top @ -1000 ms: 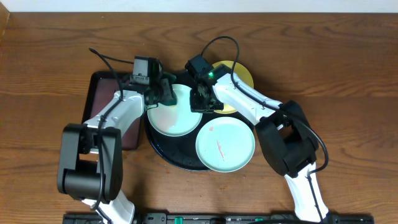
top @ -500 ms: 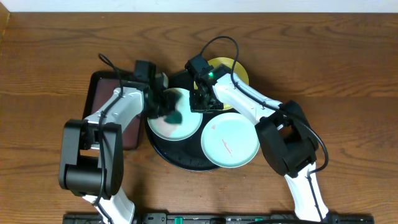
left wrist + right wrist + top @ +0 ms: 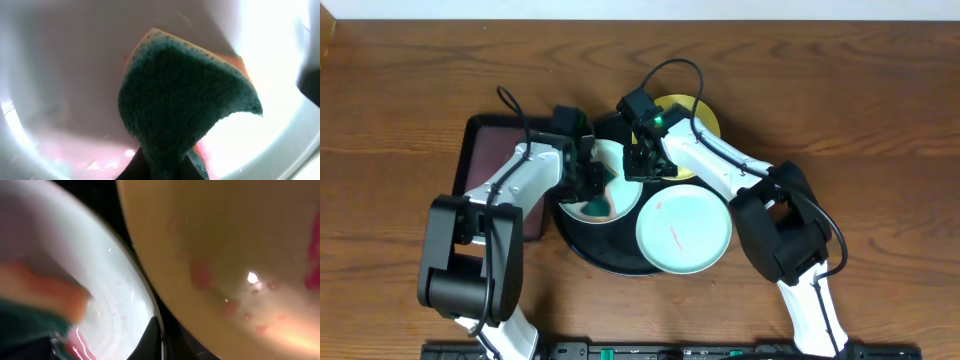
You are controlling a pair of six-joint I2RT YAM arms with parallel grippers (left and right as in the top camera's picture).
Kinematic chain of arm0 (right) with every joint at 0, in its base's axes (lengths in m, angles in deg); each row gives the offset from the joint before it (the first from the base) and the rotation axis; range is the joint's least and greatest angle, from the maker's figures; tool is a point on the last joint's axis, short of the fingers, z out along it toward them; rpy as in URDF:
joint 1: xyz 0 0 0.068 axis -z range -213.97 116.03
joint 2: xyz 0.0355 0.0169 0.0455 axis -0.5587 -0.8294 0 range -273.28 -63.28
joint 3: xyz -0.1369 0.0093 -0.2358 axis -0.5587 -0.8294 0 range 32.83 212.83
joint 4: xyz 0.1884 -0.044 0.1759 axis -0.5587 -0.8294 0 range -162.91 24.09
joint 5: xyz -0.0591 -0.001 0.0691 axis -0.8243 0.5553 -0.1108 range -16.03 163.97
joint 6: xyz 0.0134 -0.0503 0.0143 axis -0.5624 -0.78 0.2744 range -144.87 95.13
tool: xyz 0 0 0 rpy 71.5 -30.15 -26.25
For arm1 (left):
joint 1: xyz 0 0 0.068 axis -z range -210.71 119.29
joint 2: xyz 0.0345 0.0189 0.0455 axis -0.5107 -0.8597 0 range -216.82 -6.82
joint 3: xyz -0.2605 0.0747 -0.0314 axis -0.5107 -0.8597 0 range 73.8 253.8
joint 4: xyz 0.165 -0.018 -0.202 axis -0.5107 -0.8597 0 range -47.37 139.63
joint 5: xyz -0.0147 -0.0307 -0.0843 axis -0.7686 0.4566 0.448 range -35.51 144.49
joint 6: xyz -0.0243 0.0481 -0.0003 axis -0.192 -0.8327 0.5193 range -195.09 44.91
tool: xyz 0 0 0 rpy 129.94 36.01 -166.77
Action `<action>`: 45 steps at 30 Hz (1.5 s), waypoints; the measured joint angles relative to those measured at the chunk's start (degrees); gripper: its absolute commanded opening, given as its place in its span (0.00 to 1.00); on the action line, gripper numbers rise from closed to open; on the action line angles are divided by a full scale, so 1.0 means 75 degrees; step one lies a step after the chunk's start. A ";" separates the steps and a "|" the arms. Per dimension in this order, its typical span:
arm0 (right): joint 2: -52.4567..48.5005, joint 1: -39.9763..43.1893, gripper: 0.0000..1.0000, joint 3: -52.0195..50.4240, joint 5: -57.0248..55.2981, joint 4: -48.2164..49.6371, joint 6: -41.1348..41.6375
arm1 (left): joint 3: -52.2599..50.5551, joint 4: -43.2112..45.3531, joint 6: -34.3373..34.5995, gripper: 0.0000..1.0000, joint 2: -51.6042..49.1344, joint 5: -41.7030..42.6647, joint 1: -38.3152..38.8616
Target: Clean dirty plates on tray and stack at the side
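Observation:
The black tray (image 3: 588, 250) holds two pale aqua plates. My left gripper (image 3: 588, 178) is shut on a green sponge (image 3: 599, 207) and presses it on the back-left aqua plate (image 3: 617, 156). In the left wrist view the sponge (image 3: 185, 100) fills the middle of that plate (image 3: 60, 75), with reddish smear by the jaws (image 3: 167, 169). My right gripper (image 3: 642, 166) is shut on this plate's right rim (image 3: 107, 275), a finger (image 3: 156, 336) over the edge. The front aqua plate (image 3: 683, 232) has a red smear. The yellow plate (image 3: 700, 122), smeared red (image 3: 225, 245), lies behind.
A rectangular dark brown tray (image 3: 480, 150) lies left of the black tray, under the left arm. Brown wood tabletop (image 3: 860, 120) stretches to the right and the far left. Both arms cross over the black tray's back half.
My left gripper has swept the sponge across the back-left aqua plate toward the front. The front aqua plate has shifted slightly. My right gripper has held its place on the rim.

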 measured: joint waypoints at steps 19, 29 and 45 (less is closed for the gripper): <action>0.0000 -0.0003 0.01 0.0000 0.0087 0.0020 0.0003 | 0.1279 -0.0469 0.0455 0.07 -0.0294 -0.2072 -0.0087; 0.0000 0.0000 0.01 0.0000 0.0087 0.0038 0.0000 | 0.3209 -0.2256 0.0449 0.07 -0.0038 -0.2171 -0.0321; 0.0434 -0.0055 0.01 0.0015 -0.0093 -0.0015 -0.1306 | 0.3392 -0.3104 0.0452 0.08 0.0321 -0.2285 -0.3235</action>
